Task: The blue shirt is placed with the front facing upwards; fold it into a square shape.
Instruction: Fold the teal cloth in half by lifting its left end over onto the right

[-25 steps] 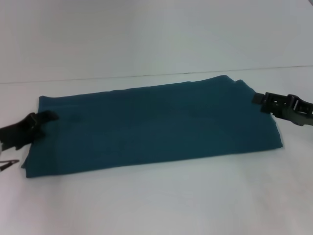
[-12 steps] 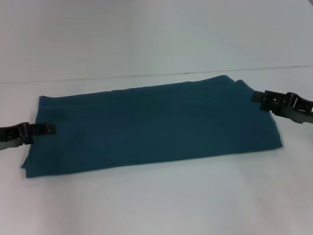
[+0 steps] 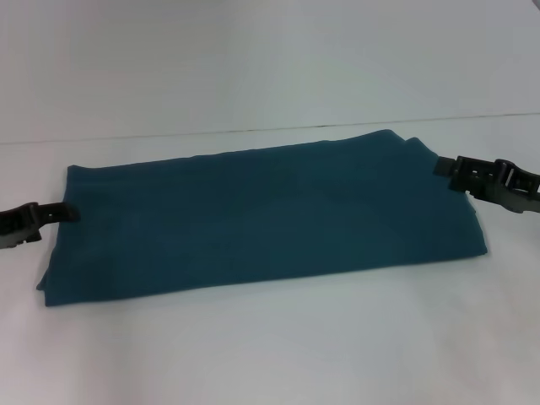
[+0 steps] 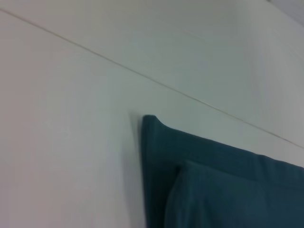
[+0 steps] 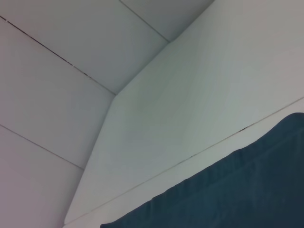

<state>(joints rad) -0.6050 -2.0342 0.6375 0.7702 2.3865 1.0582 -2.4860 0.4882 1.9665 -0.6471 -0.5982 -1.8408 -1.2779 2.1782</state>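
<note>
A: From the head view, where is the blue shirt (image 3: 261,219)?

B: It lies flat on the white table (image 3: 270,346), folded into a long band running left to right across the middle. No lettering or collar shows; only plain teal cloth faces up. Its far right corner is slightly rumpled.

A: And the grippers there?

B: The left gripper (image 3: 66,213) sits low at the shirt's left end, its dark tip right at the cloth edge. The tip is wide open, and it does not pinch any cloth. The right gripper (image 3: 445,168) is at the shirt's far right corner, its tip meeting the edge. Whether its jaws are parted or closed, or have hold of the fabric, I cannot tell from here.

A: What does the left wrist view give?

B: One end of the blue shirt (image 4: 223,185) on the white table (image 4: 71,142), with a rounded corner and a second layer lying on top, set a little in from the edge. A thin seam line crosses the table beyond it. No fingers show.

A: And the right wrist view?

B: Just an edge of the blue shirt (image 5: 237,194), wavy along its border, resting on the white table (image 5: 190,95). Behind the table stands a pale panelled wall (image 5: 57,71). No fingers there either.
</note>
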